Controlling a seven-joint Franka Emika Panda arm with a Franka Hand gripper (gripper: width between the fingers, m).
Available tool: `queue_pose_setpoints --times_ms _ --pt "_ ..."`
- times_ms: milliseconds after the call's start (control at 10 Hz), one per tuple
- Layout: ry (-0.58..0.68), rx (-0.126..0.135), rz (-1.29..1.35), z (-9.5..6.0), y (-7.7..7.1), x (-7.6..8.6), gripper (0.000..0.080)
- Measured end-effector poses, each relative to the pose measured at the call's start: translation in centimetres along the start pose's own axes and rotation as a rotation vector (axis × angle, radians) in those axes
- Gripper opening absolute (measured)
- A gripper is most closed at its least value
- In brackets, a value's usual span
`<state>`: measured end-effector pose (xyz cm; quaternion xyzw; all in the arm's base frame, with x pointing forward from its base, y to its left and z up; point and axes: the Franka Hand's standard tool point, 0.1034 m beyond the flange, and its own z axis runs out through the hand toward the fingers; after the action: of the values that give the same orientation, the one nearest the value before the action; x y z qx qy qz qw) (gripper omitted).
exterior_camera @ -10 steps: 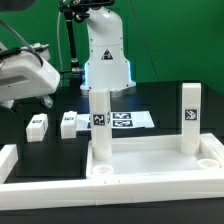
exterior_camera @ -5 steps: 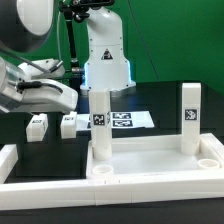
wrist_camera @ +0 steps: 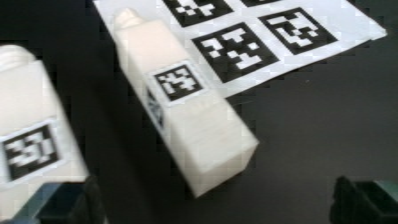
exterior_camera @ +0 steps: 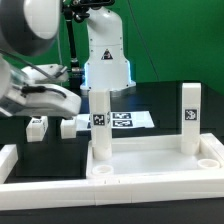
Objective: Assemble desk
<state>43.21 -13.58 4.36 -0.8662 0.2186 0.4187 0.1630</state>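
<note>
The white desk tabletop point(exterior_camera: 150, 158) lies near the front with its raised rim up. Two white legs stand upright in its far corners, one point(exterior_camera: 100, 125) toward the exterior view's left and one point(exterior_camera: 190, 118) toward its right, each bearing a tag. Two loose legs point(exterior_camera: 38, 127) point(exterior_camera: 70, 125) lie on the black table behind it. My gripper point(exterior_camera: 52, 100) hangs just above them. In the wrist view my gripper point(wrist_camera: 210, 205) is open, its dark fingertips point(wrist_camera: 370, 200) standing either side of the tagged loose leg point(wrist_camera: 187, 100) without touching it. The other loose leg point(wrist_camera: 27, 125) lies beside it.
The marker board point(exterior_camera: 128, 120) point(wrist_camera: 249, 35) lies flat behind the upright legs, close to the loose legs. Low white border bars point(exterior_camera: 12, 160) run along the exterior view's left and front. The robot base point(exterior_camera: 105, 60) stands at the back.
My arm has swung in from the exterior view's left and come down over the two loose legs. The gripper has stayed open, and the legs and tabletop have not moved.
</note>
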Motion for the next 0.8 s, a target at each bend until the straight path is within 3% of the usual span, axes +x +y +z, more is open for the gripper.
queue_pose_setpoints --times_ms 200,800 --pt "0.001 -0.023 -0.003 1.6 -0.9 0.0 0.0649" --pt "-0.022 -0.031 0.024 4.3 -0.2 0.7 0.0649"
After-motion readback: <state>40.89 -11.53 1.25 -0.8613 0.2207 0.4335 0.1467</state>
